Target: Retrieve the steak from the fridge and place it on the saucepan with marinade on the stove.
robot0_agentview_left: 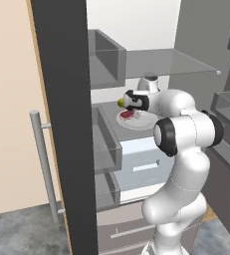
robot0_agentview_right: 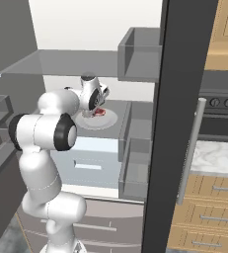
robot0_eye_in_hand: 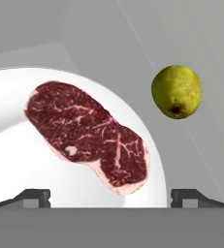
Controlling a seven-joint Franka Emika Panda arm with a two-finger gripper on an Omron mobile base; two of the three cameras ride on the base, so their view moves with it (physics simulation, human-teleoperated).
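fridge [robot0_agentview_left: 136, 30]: tall unit, doors swung open; white interior w/ glass shelves, grey door bins, drawers lower down. Long bar handle visible on the open door edge in both base views.
arm [robot0_agentview_left: 186, 149]: white w/ dark joints, reaches fwd into the fridge at mid-shelf height; wrist bent down over the plate.
shelf [robot0_agentview_right: 123, 111]: grey mid shelf inside fridge, carries plate + fruit.
oven [robot0_agentview_right: 221, 118]: black, w/ knobs, seen past the right door in right base view, above a marble-look surface [robot0_agentview_right: 216, 155] and wood drawers.
plate [robot0_eye_in_hand: 16, 160]: round, white, sits on the shelf; steak lies on it.
steak [robot0_eye_in_hand: 89, 135]: dark red slab w/ white marbling, flat on the plate, toward the plate's edge nearest the fruit in hand view. Not held.
fruit [robot0_eye_in_hand: 177, 92]: small, yellow-green, round; on the shelf just off the plate rim, apart from the steak.
claw [robot0_eye_in_hand: 111, 196]: jaws spread about as wide as they go, empty; the two dark tips stand either side of the steak's near end, above the plate, no contact seen.
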